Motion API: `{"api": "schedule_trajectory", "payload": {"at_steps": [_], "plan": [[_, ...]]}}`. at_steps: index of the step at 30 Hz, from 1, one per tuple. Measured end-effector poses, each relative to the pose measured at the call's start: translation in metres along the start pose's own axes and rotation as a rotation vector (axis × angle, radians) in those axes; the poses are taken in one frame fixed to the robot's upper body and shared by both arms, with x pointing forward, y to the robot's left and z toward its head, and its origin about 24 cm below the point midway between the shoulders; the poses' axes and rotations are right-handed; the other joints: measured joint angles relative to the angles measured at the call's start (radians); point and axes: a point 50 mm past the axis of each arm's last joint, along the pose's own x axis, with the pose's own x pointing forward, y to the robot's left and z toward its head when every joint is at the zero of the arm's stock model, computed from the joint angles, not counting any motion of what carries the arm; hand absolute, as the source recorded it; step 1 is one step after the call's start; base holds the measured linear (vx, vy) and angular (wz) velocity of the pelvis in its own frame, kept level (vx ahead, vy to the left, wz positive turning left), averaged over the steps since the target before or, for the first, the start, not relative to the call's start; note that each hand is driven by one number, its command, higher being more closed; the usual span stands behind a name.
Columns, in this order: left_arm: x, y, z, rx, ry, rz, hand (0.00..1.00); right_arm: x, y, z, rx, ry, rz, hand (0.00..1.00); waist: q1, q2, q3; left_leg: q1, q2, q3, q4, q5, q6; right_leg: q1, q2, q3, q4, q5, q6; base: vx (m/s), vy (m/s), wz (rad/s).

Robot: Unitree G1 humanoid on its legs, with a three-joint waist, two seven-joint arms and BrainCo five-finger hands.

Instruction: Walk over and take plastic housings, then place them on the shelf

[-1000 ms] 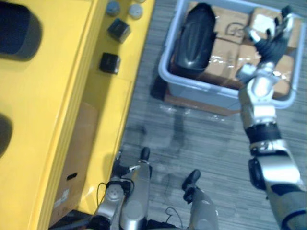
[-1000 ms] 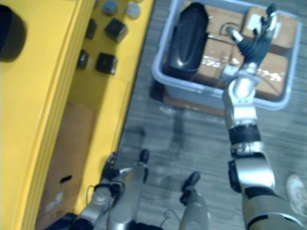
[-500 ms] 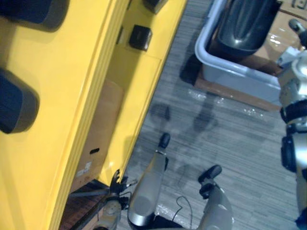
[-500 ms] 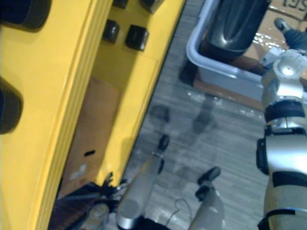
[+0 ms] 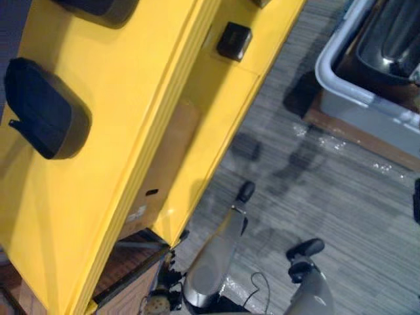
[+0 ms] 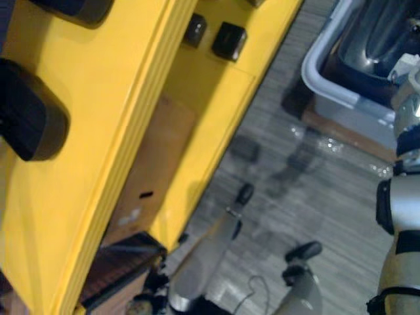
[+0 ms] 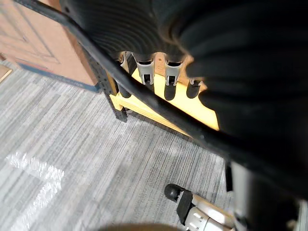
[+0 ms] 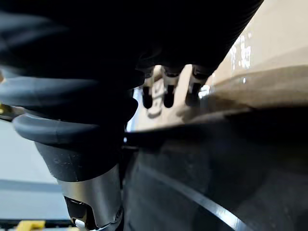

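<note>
A large glossy black plastic housing [image 5: 394, 39] lies in a pale grey bin [image 5: 341, 72] on the floor at the far right. My right arm [image 6: 401, 210] reaches up toward the bin. In the right wrist view my right hand [image 8: 166, 91] hovers close over the housing's dark surface [image 8: 216, 183], fingers straight and holding nothing. Two more black housings [image 5: 46, 108] [image 5: 98, 6] rest on top of the yellow shelf [image 5: 138, 125]. My left hand [image 7: 144, 79] hangs low beside the shelf's yellow edge, fingers relaxed and empty.
Small black boxes [image 6: 230, 41] sit on a lower level of the shelf. A cardboard box [image 5: 164, 164] stands under it. Brown cartons [image 8: 269, 43] lie in the bin behind the housing. Grey carpet [image 5: 341, 197] stretches between shelf and bin.
The whole view has swung: the shelf now covers the left half and the bin has slid into the top right corner. My right hand has left the eye views.
</note>
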Motion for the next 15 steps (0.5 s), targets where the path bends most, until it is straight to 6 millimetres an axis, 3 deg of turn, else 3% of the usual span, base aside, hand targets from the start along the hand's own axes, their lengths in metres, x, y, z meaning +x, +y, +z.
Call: {"api": "schedule_trajectory", "payload": {"at_steps": [4,13,14,15], "plan": [[-0.001,-0.003,0.000,-0.018,-0.001,-0.006,0.00,0.003,-0.008,0.002,-0.086,0.000,-0.009,0.00,0.008,0.010,-0.007,-0.015,-0.003,-0.014,0.010,-0.001,-0.001,0.000,0.002,-0.016,-0.001,-0.001,-0.001,-0.01,0.003,0.07],[-0.001,-0.004,0.003,-0.063,-0.028,0.004,0.00,0.003,-0.015,0.005,-0.420,0.061,-0.141,0.00,0.060,0.011,-0.008,-0.034,0.007,-0.024,0.023,-0.004,-0.005,-0.011,0.017,-0.018,-0.008,-0.004,-0.007,0.00,-0.001,0.00],[-0.001,-0.005,0.003,-0.068,-0.029,0.004,0.00,0.003,-0.016,0.005,-0.435,0.076,-0.161,1.00,0.069,0.011,-0.008,-0.034,0.007,-0.024,0.024,-0.005,-0.006,-0.011,0.017,-0.018,-0.009,-0.003,-0.007,0.00,0.000,0.00],[-0.001,-0.005,0.003,-0.073,-0.030,0.005,0.00,0.003,-0.017,0.005,-0.440,0.084,-0.170,1.00,0.073,0.011,-0.008,-0.034,0.007,-0.024,0.024,-0.005,-0.007,-0.011,0.017,-0.018,-0.009,-0.003,-0.007,0.00,0.000,0.00]]}}
